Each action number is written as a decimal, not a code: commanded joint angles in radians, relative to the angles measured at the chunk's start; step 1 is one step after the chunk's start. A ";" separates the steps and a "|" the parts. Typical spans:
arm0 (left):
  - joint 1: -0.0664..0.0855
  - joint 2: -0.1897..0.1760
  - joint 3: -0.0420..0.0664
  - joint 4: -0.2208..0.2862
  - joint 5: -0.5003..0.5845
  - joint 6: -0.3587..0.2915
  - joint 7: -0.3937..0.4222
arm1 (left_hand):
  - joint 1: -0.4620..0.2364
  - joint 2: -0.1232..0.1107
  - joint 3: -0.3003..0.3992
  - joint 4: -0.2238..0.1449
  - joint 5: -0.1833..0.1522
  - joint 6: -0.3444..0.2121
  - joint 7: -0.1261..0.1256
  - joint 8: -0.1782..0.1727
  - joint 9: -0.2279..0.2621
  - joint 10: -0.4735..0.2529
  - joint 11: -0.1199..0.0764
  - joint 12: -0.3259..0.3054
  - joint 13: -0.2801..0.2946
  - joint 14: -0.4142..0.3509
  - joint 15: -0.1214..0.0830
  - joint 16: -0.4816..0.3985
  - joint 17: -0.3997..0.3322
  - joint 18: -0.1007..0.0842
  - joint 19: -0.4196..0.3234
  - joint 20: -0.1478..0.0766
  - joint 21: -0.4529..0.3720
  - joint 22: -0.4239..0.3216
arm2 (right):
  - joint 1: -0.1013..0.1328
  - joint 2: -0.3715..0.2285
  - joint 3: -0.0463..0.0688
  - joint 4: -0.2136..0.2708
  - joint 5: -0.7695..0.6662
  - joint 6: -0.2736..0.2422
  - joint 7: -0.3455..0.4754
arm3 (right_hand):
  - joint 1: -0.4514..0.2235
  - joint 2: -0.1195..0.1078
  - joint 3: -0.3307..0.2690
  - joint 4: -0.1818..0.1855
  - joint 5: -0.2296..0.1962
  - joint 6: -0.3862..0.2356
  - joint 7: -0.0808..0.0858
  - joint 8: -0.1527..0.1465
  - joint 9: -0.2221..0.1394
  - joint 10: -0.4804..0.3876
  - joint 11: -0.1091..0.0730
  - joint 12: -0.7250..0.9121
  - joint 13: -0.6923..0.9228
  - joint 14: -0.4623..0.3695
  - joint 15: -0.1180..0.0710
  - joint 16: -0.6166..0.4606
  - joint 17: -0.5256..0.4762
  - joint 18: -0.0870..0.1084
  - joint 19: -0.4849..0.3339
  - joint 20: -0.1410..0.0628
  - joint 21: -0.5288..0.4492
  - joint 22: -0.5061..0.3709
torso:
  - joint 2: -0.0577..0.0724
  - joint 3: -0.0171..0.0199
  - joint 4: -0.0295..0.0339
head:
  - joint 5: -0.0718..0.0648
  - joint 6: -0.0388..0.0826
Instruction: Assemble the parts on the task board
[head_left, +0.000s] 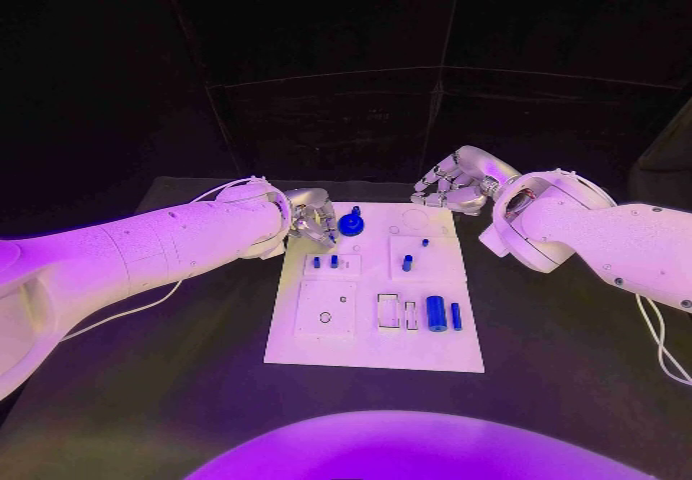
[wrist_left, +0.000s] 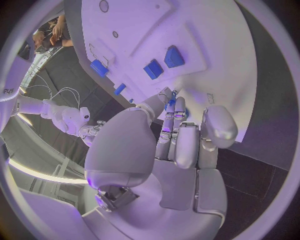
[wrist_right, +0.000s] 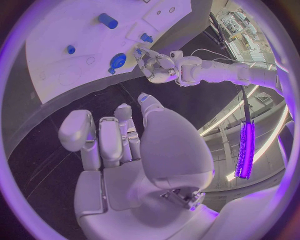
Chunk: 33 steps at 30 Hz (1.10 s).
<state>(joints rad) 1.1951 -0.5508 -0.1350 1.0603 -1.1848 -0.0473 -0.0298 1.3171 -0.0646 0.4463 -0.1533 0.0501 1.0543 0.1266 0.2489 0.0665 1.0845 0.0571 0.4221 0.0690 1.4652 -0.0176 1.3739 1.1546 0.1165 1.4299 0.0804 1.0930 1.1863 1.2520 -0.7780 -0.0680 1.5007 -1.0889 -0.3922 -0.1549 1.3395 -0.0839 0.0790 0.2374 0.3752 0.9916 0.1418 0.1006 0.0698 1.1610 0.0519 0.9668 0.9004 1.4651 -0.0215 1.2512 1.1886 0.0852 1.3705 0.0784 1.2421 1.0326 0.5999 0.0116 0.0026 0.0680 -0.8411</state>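
Note:
The white task board (head_left: 372, 345) lies in the middle of the black table. A round blue knob (head_left: 352, 223) stands at its far left corner, also seen in the right wrist view (wrist_right: 117, 60). My left hand (head_left: 309, 222) hovers just beside that knob, fingers bent down and thumb tip close to a fingertip; I cannot tell whether the fingertips touch it. My right hand (head_left: 453, 186) hangs over the board's far right corner, fingers loosely bent, holding nothing (wrist_right: 119, 145). Two short blue pegs (head_left: 325, 262) stand left of centre and another peg (head_left: 407, 264) right of centre.
A thick blue cylinder (head_left: 436, 312) and a thin blue bar (head_left: 456, 316) lie at the board's right edge, beside rectangular slots (head_left: 388, 310). A square recess with a small hole (head_left: 326, 317) sits at the near left. Bare black table (head_left: 173, 380) surrounds the board.

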 joint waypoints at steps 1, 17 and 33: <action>0.001 0.002 0.000 -0.002 0.004 0.022 -0.011 | -0.002 -0.003 0.003 -0.003 -0.002 0.006 0.000 -0.004 0.001 0.008 0.000 -0.006 -0.002 0.024 -0.007 0.001 -0.001 -0.011 0.002 -0.004 0.002 -0.001 | 0.002 0.000 0.001 0.002 -0.002 0.003 0.007 | 0.003 0.008 -0.001 0.006 0.004 -0.002 -0.002 0.007 0.001 -0.003 -0.001 0.003 -0.001 0.028 -0.007 -0.003 0.001 0.016 0.004 -0.004 -0.003 0.001 | 0.000 0.0002 0.0010 | 0.000 0.000; -0.001 0.010 -0.001 -0.014 0.002 0.038 -0.019 | -0.001 -0.004 0.003 -0.005 -0.002 0.006 0.000 -0.006 0.001 0.009 0.000 -0.008 -0.002 0.023 -0.007 0.001 -0.003 -0.011 0.001 -0.004 0.000 -0.002 | 0.002 0.000 0.001 0.002 -0.002 0.002 0.007 | 0.003 0.008 -0.001 0.006 0.004 -0.002 -0.002 0.007 0.001 -0.003 -0.001 0.003 -0.001 0.028 -0.007 -0.003 0.001 0.016 0.004 -0.004 -0.003 0.001 | 0.000 -0.0005 0.0003 | 0.000 -0.003; -0.003 0.018 -0.002 -0.020 0.001 0.043 -0.020 | -0.021 -0.035 -0.015 -0.008 -0.002 -0.008 0.002 -0.024 -0.001 0.002 0.005 -0.025 -0.003 0.022 -0.003 -0.002 -0.011 -0.010 -0.002 -0.002 -0.007 -0.006 | 0.002 0.001 0.001 0.002 -0.002 0.003 0.007 | 0.003 0.008 -0.001 0.006 0.004 -0.002 -0.002 0.007 0.001 -0.003 -0.001 0.003 -0.001 0.028 -0.007 -0.003 0.001 0.016 0.004 -0.004 -0.003 0.001 | -0.001 -0.0002 0.0005 | -0.001 -0.002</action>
<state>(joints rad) 1.1922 -0.5344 -0.1370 1.0399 -1.1845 -0.0167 -0.0441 1.2971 -0.0920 0.4364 -0.1631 0.0502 1.0540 0.1268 0.2284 0.0666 1.0882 0.0608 0.4007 0.0676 1.4652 -0.0175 1.3739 1.1447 0.1165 1.4299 0.0804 1.0923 1.1808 1.2520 -0.7775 -0.0680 1.5008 -1.0889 -0.3917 -0.1549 1.3395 -0.0839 0.0790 0.2374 0.3752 0.9916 0.1418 0.1006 0.0698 1.1611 0.0519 0.9668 0.9007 1.4651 -0.0215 1.2512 1.1885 0.0851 1.3705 0.0784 1.2421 1.0325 0.5998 0.0112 0.0032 0.0679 -0.8437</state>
